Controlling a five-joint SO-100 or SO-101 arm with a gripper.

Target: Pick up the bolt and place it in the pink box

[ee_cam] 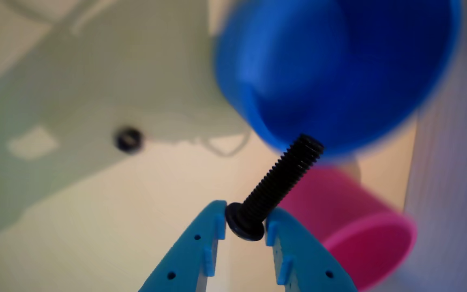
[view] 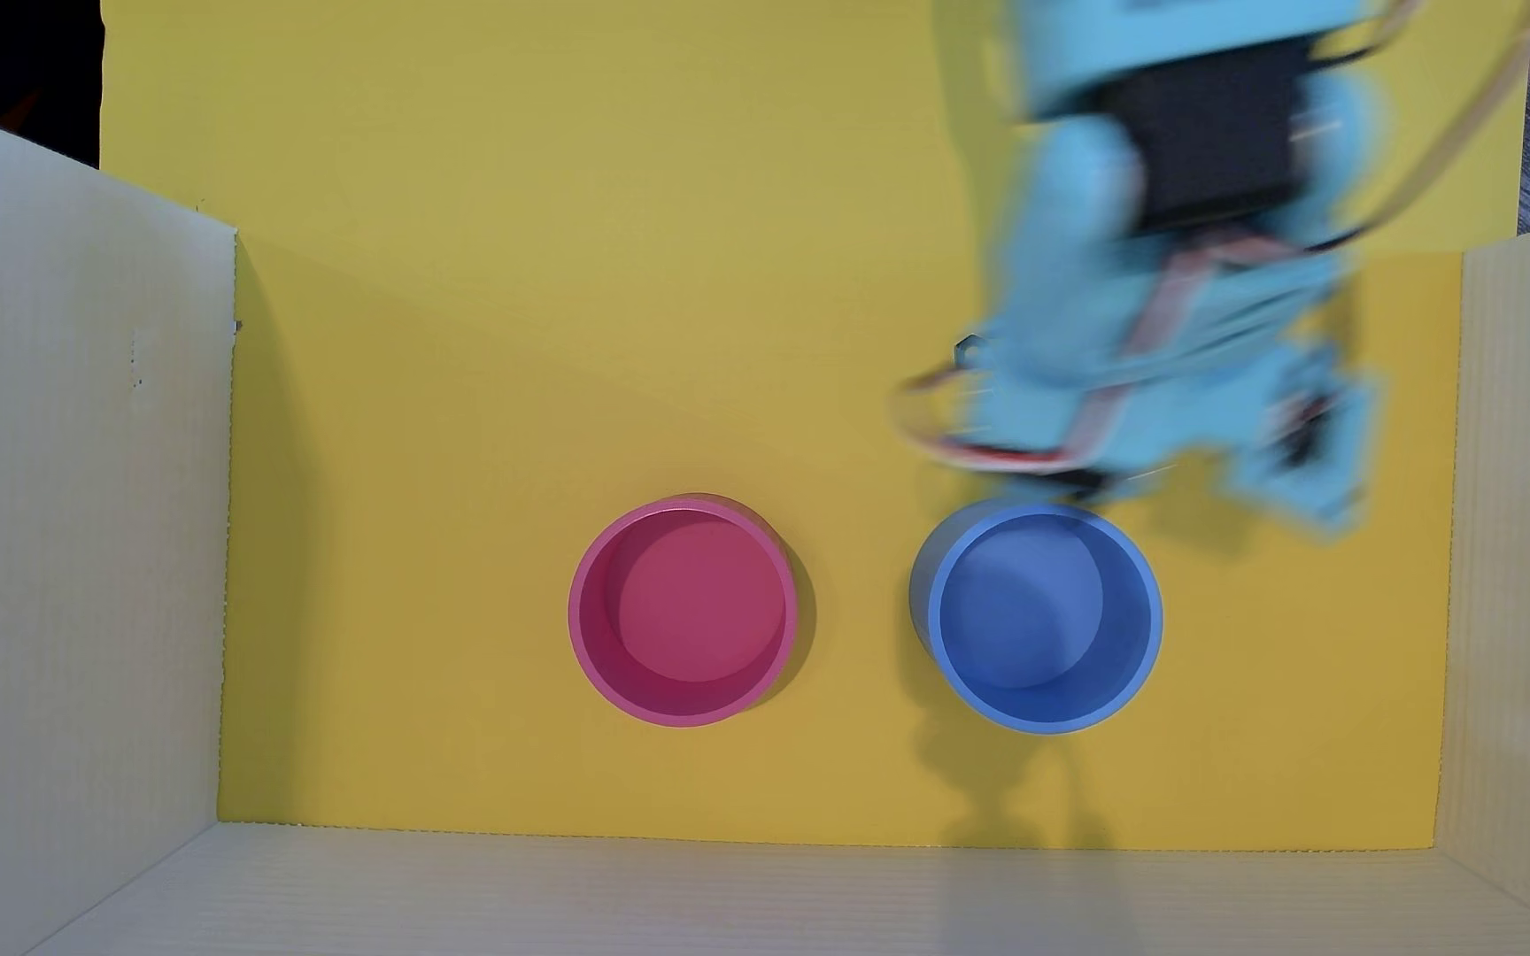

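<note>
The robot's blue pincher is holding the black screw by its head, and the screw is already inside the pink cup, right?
Not inside yet. The wrist view shows the gripper holding the bolt by its head, in the air. The overhead view shows the pink box empty.

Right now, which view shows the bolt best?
The wrist view: the bolt is sharp there, its head pinched in the gripper, its thread pointing away. In the overhead view, the blurred arm hides it.
</note>
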